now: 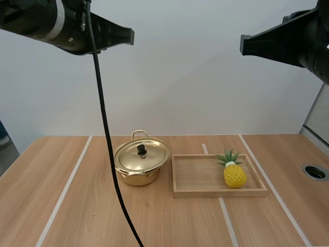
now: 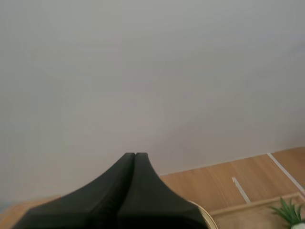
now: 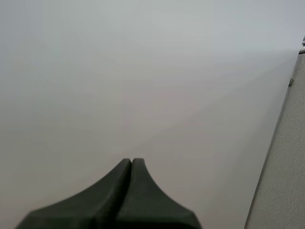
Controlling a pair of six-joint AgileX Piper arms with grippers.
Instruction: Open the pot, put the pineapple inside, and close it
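A gold pot [image 1: 138, 172] stands on the table left of centre, its lid [image 1: 142, 155] on, with a black knob [image 1: 141, 150] on top. A yellow pineapple [image 1: 234, 172] with green leaves lies at the right end of a wooden tray [image 1: 200, 177]. My left gripper [image 1: 131, 36] hangs high above the pot, shut on nothing. My right gripper [image 1: 242, 44] hangs high above the tray, also shut and empty. In the left wrist view, my left gripper [image 2: 135, 154] forms one dark wedge, with the pineapple's leaves [image 2: 288, 211] and the tray's far rim [image 2: 252, 205] beyond. My right gripper [image 3: 131, 160] faces the wall.
The tray sits just right of the pot. White lines [image 1: 66, 190] run across the wooden table. A round hole with a grey rim [image 1: 314, 172] is set in the table at the far right. Bare table lies in front of the pot and tray.
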